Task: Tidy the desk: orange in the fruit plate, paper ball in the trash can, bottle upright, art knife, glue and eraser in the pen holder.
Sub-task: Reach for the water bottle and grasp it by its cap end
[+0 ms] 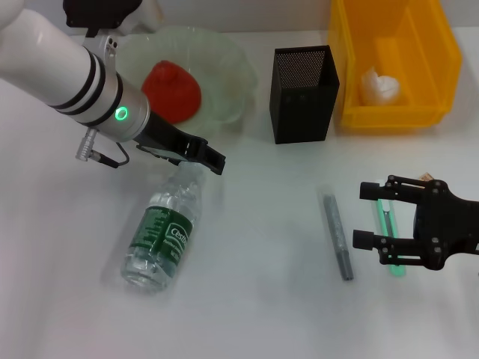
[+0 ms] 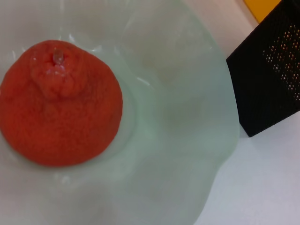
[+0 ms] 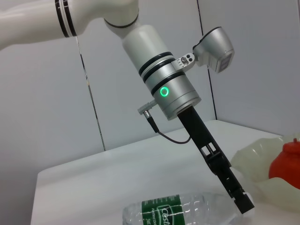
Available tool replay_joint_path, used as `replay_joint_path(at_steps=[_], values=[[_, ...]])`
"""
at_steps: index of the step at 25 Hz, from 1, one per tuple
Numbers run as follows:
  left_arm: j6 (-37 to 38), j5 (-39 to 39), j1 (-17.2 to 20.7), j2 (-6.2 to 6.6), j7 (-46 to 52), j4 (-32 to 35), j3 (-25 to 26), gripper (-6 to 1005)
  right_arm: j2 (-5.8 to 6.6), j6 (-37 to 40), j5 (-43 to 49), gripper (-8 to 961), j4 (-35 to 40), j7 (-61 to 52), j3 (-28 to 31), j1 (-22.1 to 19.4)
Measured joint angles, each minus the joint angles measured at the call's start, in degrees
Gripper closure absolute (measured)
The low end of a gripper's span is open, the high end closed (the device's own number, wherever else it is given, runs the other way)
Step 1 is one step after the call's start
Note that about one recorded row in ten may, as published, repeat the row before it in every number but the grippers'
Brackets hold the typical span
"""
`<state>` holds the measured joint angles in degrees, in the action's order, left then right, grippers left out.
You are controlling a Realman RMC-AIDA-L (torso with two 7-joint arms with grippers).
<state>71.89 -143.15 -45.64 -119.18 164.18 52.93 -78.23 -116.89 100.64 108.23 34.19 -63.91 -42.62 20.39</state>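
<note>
Under the left claw [image 1: 212, 160], lying bottle's [image 1: 162, 241] cap end, grip state unclear, right claw [image 1: 364, 215] open over green knife [image 1: 389, 235]

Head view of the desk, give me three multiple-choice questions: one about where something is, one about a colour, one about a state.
1. Where is the orange?
A. in the fruit plate
B. in the pen holder
C. on the bare desk

2. What colour is the trash can holding the paper ball?
A. black
B. yellow
C. green

3. How is the bottle, with the left gripper at its neck?
A. upright
B. in the bin
C. lying on its side

Answers: 1 A, the orange sits in the pale dish; 2 B, the bin walls are yellow; 3 C, its label faces upward.
</note>
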Motion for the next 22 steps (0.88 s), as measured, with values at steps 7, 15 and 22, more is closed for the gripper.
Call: replay_joint_path(at_steps=[7,15,22], values=[[-1.0,-0.2,0.5,0.00,-0.1,-0.3,-1.4,199,0.00,0.0,0.0,181,-0.1,0.1,0.0,0.0],[-1.8,-0.4,0.7,0.01,-0.8,-0.4,-2.9,425,0.00,0.0,-0.1,182,-0.1,0.1,0.0,0.0],[-2.0,-0.5,0.6,0.00,-1.8,-0.4,-4.2,520,0.00,0.0,-0.2,182,-0.1,0.1,0.1,0.1]])
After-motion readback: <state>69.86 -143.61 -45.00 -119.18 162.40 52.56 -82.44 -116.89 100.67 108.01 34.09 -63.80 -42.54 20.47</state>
